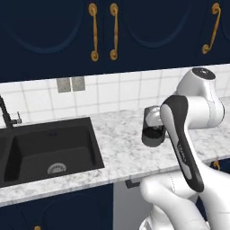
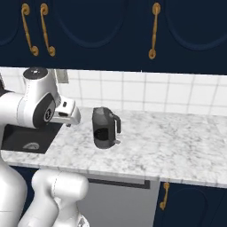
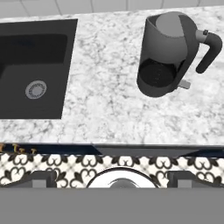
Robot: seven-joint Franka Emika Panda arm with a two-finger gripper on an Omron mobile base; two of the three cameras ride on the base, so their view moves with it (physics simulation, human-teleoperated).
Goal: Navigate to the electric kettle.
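Electric kettle (image 2: 105, 127) stands upright mid-worktop (image 2: 177, 146), right of the sink (image 1: 49, 150), handle turned away from it. Base parked facing it, so navigation looks nearly finished. Gripper (image 3: 112, 177) tips barely visible; grip state unclear.

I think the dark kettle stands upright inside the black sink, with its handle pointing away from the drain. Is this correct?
Not quite. The electric kettle stands upright on the marble counter beside the black sink, not inside it, as the hand view shows. Its handle does point away from the drain.
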